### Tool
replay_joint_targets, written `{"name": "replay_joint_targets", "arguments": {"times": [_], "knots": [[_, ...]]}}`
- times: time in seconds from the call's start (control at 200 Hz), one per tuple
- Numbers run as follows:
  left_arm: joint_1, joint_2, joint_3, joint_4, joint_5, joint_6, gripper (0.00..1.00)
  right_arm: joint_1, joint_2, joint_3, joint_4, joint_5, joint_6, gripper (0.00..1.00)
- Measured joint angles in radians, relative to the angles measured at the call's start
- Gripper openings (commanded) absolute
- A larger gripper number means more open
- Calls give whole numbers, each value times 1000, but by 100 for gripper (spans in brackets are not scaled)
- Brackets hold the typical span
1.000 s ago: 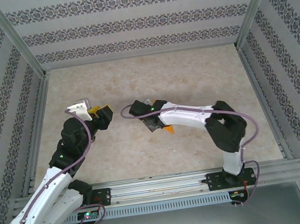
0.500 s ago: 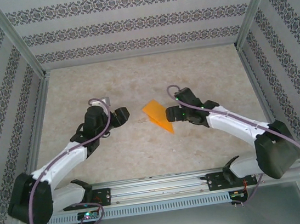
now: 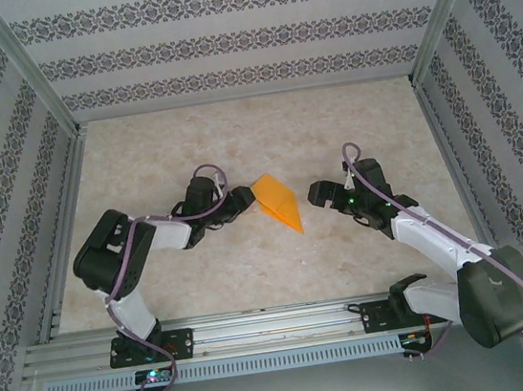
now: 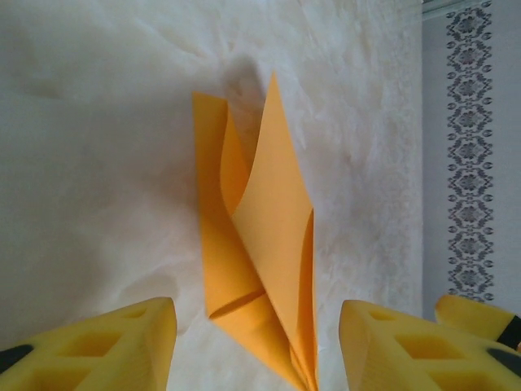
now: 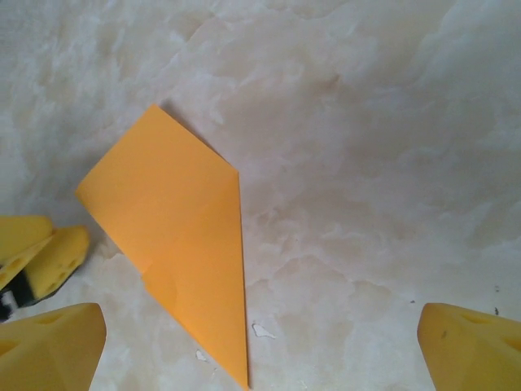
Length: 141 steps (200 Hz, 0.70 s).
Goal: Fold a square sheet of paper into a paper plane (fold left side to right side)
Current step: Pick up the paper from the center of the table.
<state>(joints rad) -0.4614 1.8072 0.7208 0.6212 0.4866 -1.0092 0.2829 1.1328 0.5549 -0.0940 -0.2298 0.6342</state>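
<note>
The paper plane [image 3: 277, 201] is a folded orange wedge lying on the marbled table between the two arms, its point toward the near side. In the left wrist view its layered flaps [image 4: 260, 236] stand partly lifted. My left gripper [image 3: 242, 201] is at the wedge's left edge, open. Its yellow fingers [image 4: 122, 342] stand on either side of the paper's near end with a gap on each side. My right gripper [image 3: 315, 193] hovers a little to the right of the paper, open wide, with nothing between its fingers [image 5: 49, 350]. The wedge [image 5: 175, 236] lies flat ahead of it to the left.
Patterned walls and an aluminium frame [image 3: 58, 116] enclose the table on three sides. A metal rail [image 3: 278, 323] with the arm bases runs along the near edge. Tiny white scraps [image 5: 262, 330] lie by the wedge's point.
The right arm has drawn back to the right off the paper and opened its jaws wide. The left arm has swung in from the back left to the paper's left edge.
</note>
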Motion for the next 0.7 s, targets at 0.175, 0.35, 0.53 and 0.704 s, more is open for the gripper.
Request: {"name": "replay_joint_targets", "arguments": {"times": [0.175, 0.35, 0.53, 0.704], "knots": [[-3, 92, 67, 43, 20, -37, 43, -18, -28, -14, 8, -22, 0, 98], [-3, 143, 116, 46, 26, -48, 35, -33, -40, -27, 11, -33, 0, 98], [-3, 159, 126, 45, 31, -42, 13, -59, -40, -28, 24, -82, 0, 98], [-2, 156, 126, 38, 56, 3, 1, -137, -42, -70, 108, -213, 26, 98]]}}
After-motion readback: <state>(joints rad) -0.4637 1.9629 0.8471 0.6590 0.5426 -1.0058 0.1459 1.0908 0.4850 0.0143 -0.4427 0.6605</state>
